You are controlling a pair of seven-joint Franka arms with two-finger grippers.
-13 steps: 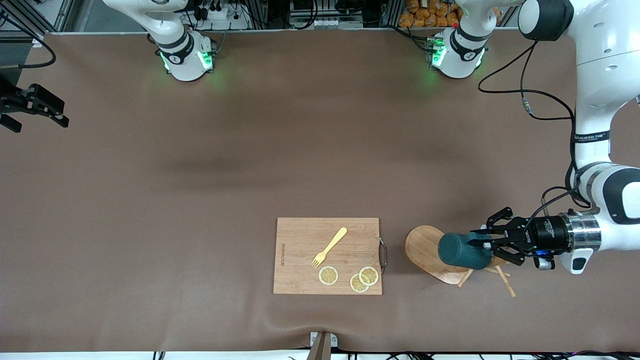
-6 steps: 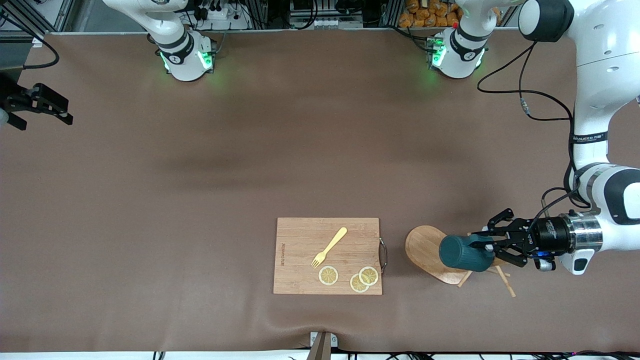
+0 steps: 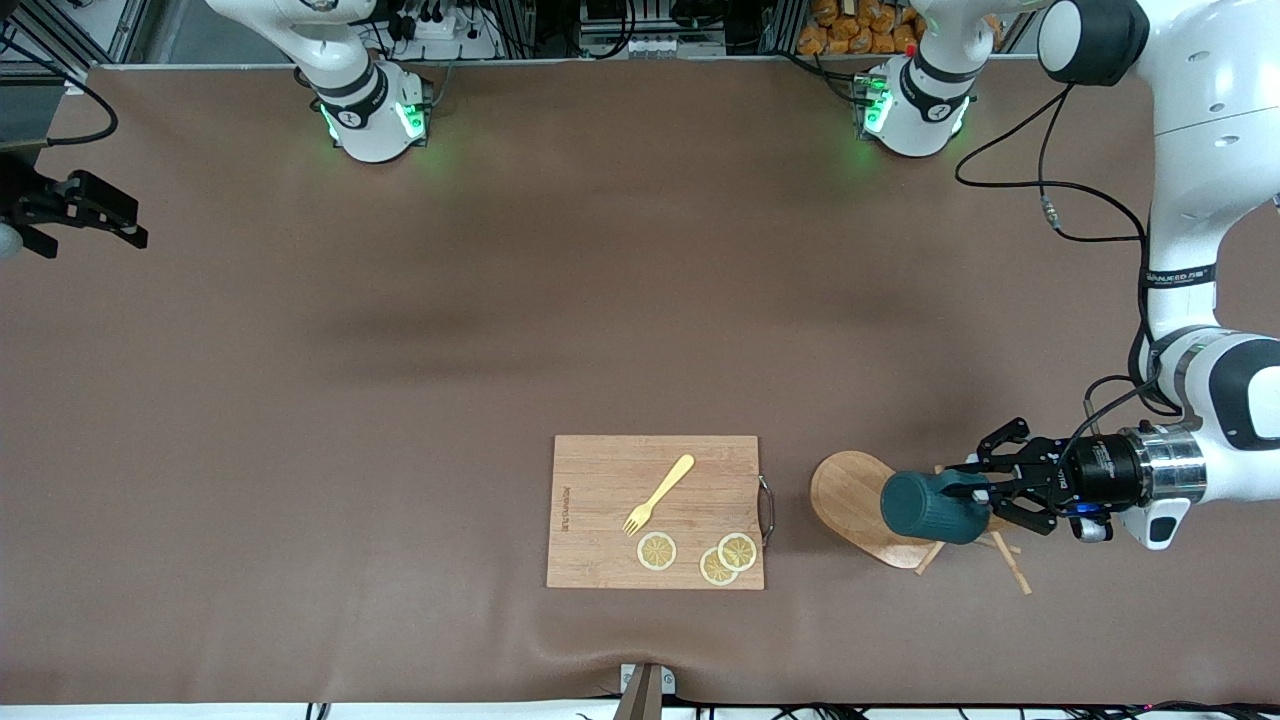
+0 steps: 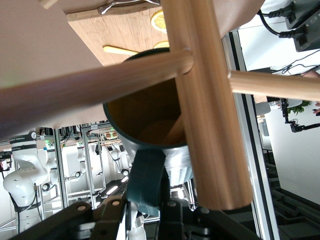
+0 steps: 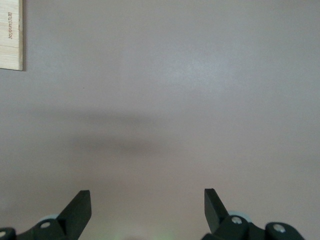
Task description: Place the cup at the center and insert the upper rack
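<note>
The dark teal cup (image 3: 925, 507) lies on its side over the upright wooden upper rack (image 3: 848, 497), near the left arm's end of the table. My left gripper (image 3: 975, 492) is shut on the cup's handle. In the left wrist view the gripper (image 4: 146, 207) grips the teal handle, the cup's tan inside (image 4: 142, 117) faces the camera, and one peg (image 4: 95, 82) reaches across its mouth from the rack's post (image 4: 207, 105). My right gripper (image 3: 80, 212) is open and empty over bare mat at the right arm's end, waiting; its fingers (image 5: 77, 210) stand wide apart.
A rectangular wooden cutting board (image 3: 600, 480) lies beside the rack, toward the table's middle, with a yellow fork (image 3: 660, 493) and three lemon slices (image 3: 657, 551) on it. Its corner shows in the right wrist view (image 5: 10, 35). Brown mat covers the table.
My left gripper has held the cup almost still at the rack. My right gripper has shifted a little at its end of the table.
</note>
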